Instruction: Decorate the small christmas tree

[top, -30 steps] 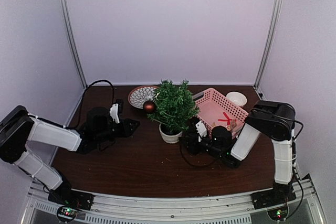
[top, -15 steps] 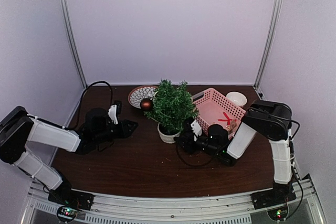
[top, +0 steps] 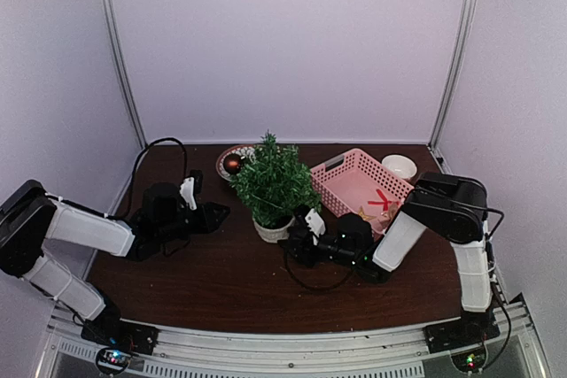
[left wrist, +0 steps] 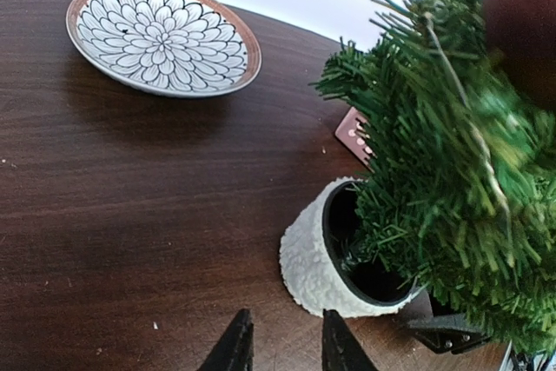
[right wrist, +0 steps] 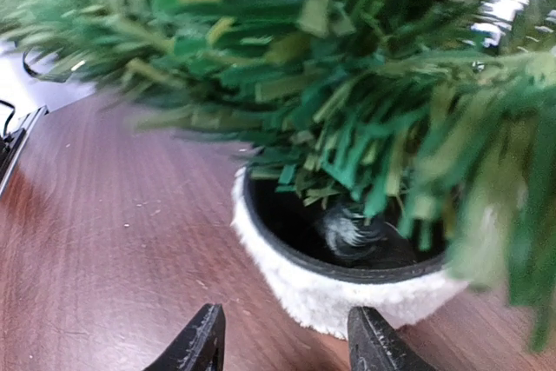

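Note:
The small christmas tree (top: 275,181) stands mid-table in a whitish pot (top: 271,230). A dark red ball (top: 233,164) hangs on its left side. My right gripper (top: 292,238) is open, low on the table right of the pot. In the right wrist view the pot (right wrist: 339,297) sits just ahead of the open gripper (right wrist: 287,345), between the fingers' lines, under blurred branches (right wrist: 347,67). My left gripper (top: 217,212) is open and empty left of the tree. In the left wrist view the gripper (left wrist: 285,349) points at the pot (left wrist: 317,258), which looks tilted.
A patterned plate (top: 227,168) lies behind the tree, also in the left wrist view (left wrist: 165,36). A pink basket (top: 361,185) holding a red ornament (top: 381,201) stands right of the tree. A small white bowl (top: 400,165) sits at the back right. A black cable loops at the back left.
The right gripper slid left along the table and the tree with its red ball moved left ahead of it. The left arm barely moved.

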`<state>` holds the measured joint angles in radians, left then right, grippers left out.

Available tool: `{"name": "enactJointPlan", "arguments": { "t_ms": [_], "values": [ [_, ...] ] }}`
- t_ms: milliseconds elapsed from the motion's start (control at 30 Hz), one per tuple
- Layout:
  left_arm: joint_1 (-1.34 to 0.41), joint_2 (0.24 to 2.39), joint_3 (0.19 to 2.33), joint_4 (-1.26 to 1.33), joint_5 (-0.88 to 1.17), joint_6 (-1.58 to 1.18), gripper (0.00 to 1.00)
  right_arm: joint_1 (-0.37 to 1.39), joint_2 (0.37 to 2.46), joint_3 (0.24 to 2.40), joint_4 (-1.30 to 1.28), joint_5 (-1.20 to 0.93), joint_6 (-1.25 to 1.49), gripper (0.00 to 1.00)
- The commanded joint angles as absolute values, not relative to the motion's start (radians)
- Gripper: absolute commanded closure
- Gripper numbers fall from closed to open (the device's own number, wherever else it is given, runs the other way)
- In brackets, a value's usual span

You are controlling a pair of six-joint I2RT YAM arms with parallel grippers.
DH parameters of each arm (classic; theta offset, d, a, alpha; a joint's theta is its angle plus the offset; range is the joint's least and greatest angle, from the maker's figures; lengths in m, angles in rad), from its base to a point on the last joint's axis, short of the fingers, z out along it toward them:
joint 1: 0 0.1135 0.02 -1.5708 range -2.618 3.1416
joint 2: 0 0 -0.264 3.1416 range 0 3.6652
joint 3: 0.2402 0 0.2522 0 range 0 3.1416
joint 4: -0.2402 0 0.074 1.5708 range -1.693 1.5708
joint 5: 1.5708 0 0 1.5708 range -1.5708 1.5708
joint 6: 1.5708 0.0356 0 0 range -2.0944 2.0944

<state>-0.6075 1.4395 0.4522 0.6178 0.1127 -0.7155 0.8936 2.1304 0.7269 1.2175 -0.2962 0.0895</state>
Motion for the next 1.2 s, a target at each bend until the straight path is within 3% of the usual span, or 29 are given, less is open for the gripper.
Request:
{"name": "enactJointPlan", "arguments": {
  "t_ms": [0,467,733,1000,1167],
  "values": [
    [-0.594,1.424,0.443,0.645,0.120,-0.710,0.72,0.926,2.157,0.770,1.198,-0.300,0.062,0.48],
    [-0.579,1.446,0.448,0.650,0.147,-0.716,0.72,1.002,2.142,0.801,1.142,-0.284,0.014,0.48],
    [-0.568,1.413,0.454,0.607,0.144,-0.714,0.68,1.031,1.944,0.680,1.039,-0.291,-0.026,0.47],
    [-0.544,1.341,0.458,0.511,0.124,-0.677,0.53,1.000,1.548,0.644,0.536,-0.244,-0.014,0.46],
    [-0.527,1.270,0.474,0.401,0.095,-0.639,0.51,0.876,1.331,0.733,0.197,-0.253,0.030,0.46]
  ]
}}
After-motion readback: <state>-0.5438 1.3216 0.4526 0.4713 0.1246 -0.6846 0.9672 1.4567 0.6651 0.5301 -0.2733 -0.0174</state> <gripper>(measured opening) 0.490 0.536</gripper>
